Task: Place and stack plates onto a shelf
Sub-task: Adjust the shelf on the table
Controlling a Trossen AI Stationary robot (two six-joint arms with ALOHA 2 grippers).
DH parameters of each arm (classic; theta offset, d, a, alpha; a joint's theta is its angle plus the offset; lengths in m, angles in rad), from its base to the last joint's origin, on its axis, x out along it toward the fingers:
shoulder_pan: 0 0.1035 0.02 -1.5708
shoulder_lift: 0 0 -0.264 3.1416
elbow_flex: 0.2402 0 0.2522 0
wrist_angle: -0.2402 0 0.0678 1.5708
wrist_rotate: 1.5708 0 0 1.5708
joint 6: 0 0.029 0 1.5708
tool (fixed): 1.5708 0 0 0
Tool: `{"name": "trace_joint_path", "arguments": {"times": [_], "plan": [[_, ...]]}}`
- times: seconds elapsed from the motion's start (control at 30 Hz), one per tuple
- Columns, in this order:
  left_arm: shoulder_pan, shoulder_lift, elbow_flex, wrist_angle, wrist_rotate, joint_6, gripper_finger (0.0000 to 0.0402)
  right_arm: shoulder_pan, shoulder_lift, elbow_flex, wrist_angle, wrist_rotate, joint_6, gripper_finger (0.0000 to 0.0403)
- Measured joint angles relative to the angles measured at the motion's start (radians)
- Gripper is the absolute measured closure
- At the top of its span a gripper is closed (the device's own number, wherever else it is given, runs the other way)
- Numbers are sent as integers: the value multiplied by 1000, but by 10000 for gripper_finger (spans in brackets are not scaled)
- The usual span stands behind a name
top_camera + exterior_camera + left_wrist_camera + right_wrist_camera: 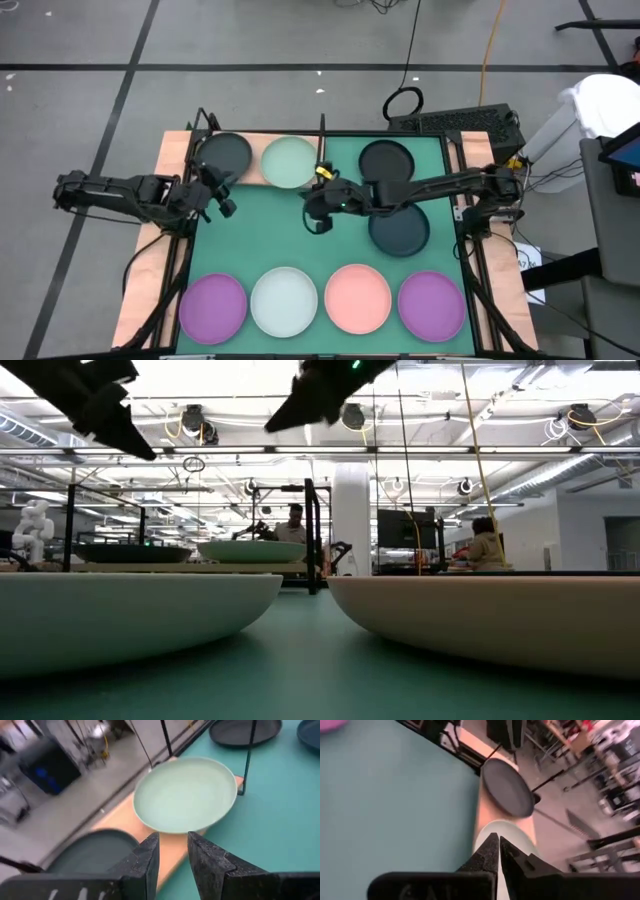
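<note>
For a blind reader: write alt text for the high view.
Two plates, a dark plate and a pale green plate, sit side by side on the wooden shelf. The left gripper and right gripper hover over the green mat; six more plates lie on it.

The right gripper (498, 851) has its two dark fingers (485, 855) pressed together, tips meeting with nothing between them. Directly beyond the fingertips lies the pale green plate (507, 832), its near part hidden behind the fingers. Just past it, farther from the gripper, sits a dark plate (507, 787), close to the green one; whether their rims touch cannot be told. Both plates rest on the light wooden shelf (482, 812), whose thin black post (547, 781) rises beside the dark plate. To one side of the fingers spreads the green mat (395, 800), running up to the shelf's edge. Beyond the shelf, the room is blurred.
</note>
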Motion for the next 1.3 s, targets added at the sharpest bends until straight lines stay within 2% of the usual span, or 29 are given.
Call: {"name": "trace_joint_path", "arguments": {"times": [0.1, 0.2, 0.37, 0.53, 0.6, 0.73, 0.87, 1.0, 1.3], "plan": [[30, 12, 0, -18, 65, -38, 293, 12, -50, -52, -69, 0, 83, 401], [53, 32, 0, -18, 77, -49, 293, 8, -84, -156, -35, 0, 118, 401], [125, 78, 0, -21, 68, -101, 293, -59, -93, -367, 263, 0, 118, 401], [242, 144, 0, -31, 42, -125, 293, -143, -89, -530, 600, 0, 86, 401], [285, 176, 0, -30, 43, -123, 293, -175, -88, -568, 665, -46, 89, 401], [359, 237, 0, -17, 45, -103, 293, -234, -84, -590, 742, -231, 141, 402], [409, 288, 0, 25, 71, -72, 293, -251, -62, -590, 789, -251, 149, 402], [437, 334, 0, 75, 100, -33, 293, -269, -33, -588, 848, -320, 150, 402], [474, 401, 0, 92, 110, 1, 293, -301, 27, -588, 912, -313, 159, 403]]}}
